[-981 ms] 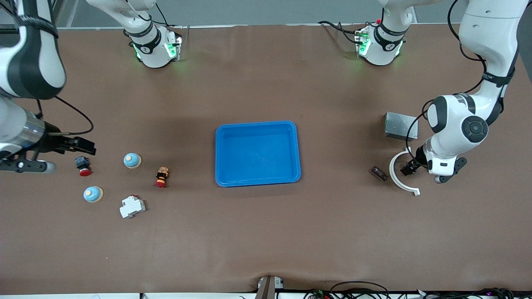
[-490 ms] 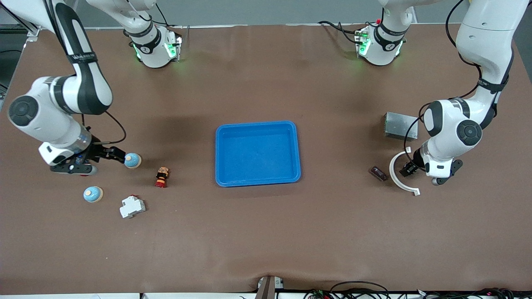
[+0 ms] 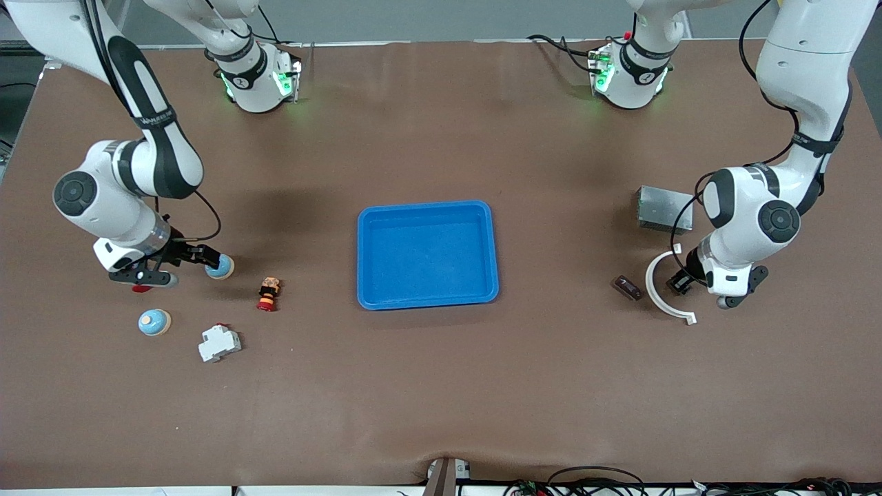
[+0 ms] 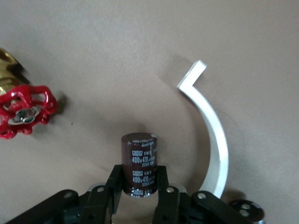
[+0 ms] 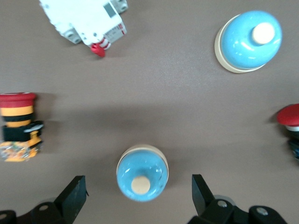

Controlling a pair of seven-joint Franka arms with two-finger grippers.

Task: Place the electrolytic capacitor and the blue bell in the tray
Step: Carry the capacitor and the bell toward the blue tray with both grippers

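The left gripper (image 4: 140, 193) has just squeezed shut on the brown capacitor (image 4: 140, 163), which sits on the table beside the white curved strip (image 4: 212, 140), so it looks ready to lift. The right gripper (image 5: 138, 196) has moved over one blue bell (image 5: 141, 173), fingers spread wide. The blue tray (image 3: 490, 255) waits in the middle.

Front view: left gripper (image 3: 679, 282) mostly hidden under own wrist; held capacitor only partly visible there. Blue bell (image 3: 222, 267) near tray (image 3: 427, 207) half covered by right gripper (image 3: 207, 262). Red button part (image 3: 141, 288) beside that bell nearly all hidden under right gripper body. Dark part (image 3: 627, 287) beside white arc (image 3: 665, 296) too small to identify.

Left wrist view: red valve (image 4: 23, 112) cut by edge.

Right wrist view: red-capped part (image 5: 290, 123) cut by edge.
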